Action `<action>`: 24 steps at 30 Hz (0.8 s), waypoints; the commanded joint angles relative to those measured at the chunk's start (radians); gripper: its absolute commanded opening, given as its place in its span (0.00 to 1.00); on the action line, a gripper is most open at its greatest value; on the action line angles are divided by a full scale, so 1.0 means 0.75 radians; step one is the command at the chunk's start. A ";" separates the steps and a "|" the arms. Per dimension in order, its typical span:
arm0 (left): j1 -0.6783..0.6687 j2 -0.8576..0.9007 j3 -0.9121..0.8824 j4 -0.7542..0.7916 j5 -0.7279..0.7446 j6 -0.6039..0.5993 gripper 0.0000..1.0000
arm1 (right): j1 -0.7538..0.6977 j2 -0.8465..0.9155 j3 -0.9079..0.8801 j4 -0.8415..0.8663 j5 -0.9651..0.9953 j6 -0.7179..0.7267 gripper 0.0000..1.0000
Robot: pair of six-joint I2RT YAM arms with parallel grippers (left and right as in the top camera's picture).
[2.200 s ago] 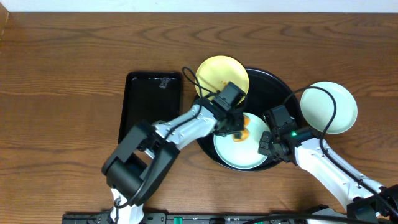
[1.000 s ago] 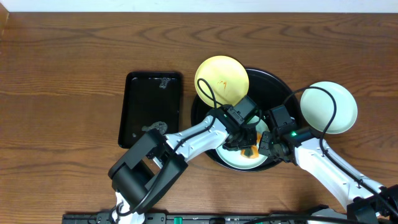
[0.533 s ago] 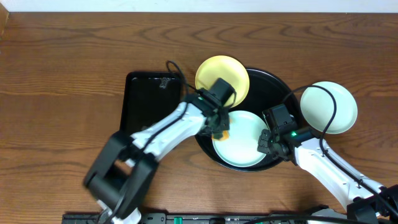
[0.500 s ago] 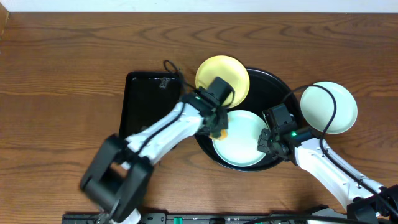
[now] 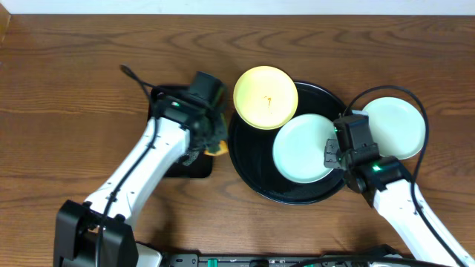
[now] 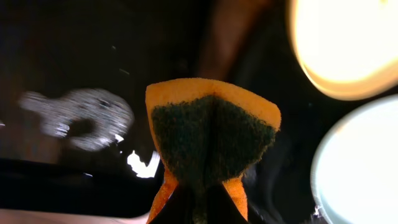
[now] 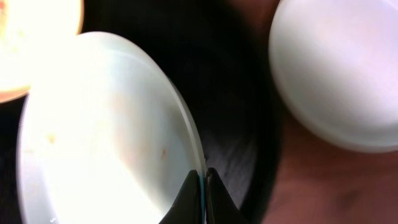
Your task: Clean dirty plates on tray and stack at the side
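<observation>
Left gripper (image 6: pixel 198 208) pinches orange sponge (image 6: pixel 211 130) at the rectangular tray (image 5: pixel 167 104) edge; green scouring face shows only at the wrist. Right gripper (image 7: pixel 202 186) clamps mint plate (image 7: pixel 106 137) rim above round tray (image 5: pixel 252 170). Yellow plate (image 5: pixel 266 97) overlaps that tray's rim. Second mint plate (image 5: pixel 397 127) sits outside on the table.

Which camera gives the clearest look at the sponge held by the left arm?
The left wrist view: the sponge fills the centre, orange body folded around a dark green scouring face, pinched in the left end effector. Overhead shows only an orange sliver under that end effector. The right wrist view does not show it.
</observation>
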 commanded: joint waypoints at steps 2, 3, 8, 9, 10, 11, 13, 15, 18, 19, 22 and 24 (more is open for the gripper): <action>0.120 -0.020 -0.007 0.003 -0.022 0.070 0.08 | 0.006 -0.066 0.030 0.050 0.102 -0.331 0.01; 0.142 -0.019 -0.007 0.003 -0.022 0.083 0.07 | 0.016 -0.076 0.030 0.066 0.101 -0.350 0.01; 0.227 -0.017 -0.007 -0.015 -0.022 0.142 0.08 | 0.086 -0.103 0.031 0.119 0.102 -0.463 0.01; 0.237 -0.017 -0.007 -0.019 -0.022 0.142 0.08 | 0.103 -0.107 0.031 0.129 0.105 -0.500 0.01; 0.246 -0.017 -0.007 -0.024 -0.022 0.142 0.08 | 0.122 -0.110 0.031 0.135 0.124 -0.528 0.01; 0.252 -0.017 -0.007 -0.027 -0.022 0.142 0.08 | 0.143 -0.113 0.032 0.141 0.165 -0.550 0.01; 0.261 -0.017 -0.007 -0.028 -0.022 0.142 0.08 | 0.179 -0.121 0.033 0.149 0.239 -0.594 0.01; 0.263 -0.017 -0.007 -0.028 -0.022 0.142 0.08 | 0.215 -0.129 0.034 0.160 0.287 -0.679 0.01; 0.263 -0.017 -0.007 -0.028 -0.022 0.142 0.08 | 0.252 -0.140 0.037 0.183 0.348 -0.771 0.01; 0.263 -0.017 -0.007 -0.028 -0.022 0.142 0.08 | 0.264 -0.145 0.039 0.191 0.371 -0.796 0.01; 0.263 -0.017 -0.007 -0.027 -0.022 0.142 0.08 | 0.290 -0.161 0.042 0.221 0.387 -0.881 0.01; 0.263 -0.017 -0.007 -0.027 -0.022 0.142 0.08 | 0.311 -0.173 0.048 0.242 0.389 -0.956 0.01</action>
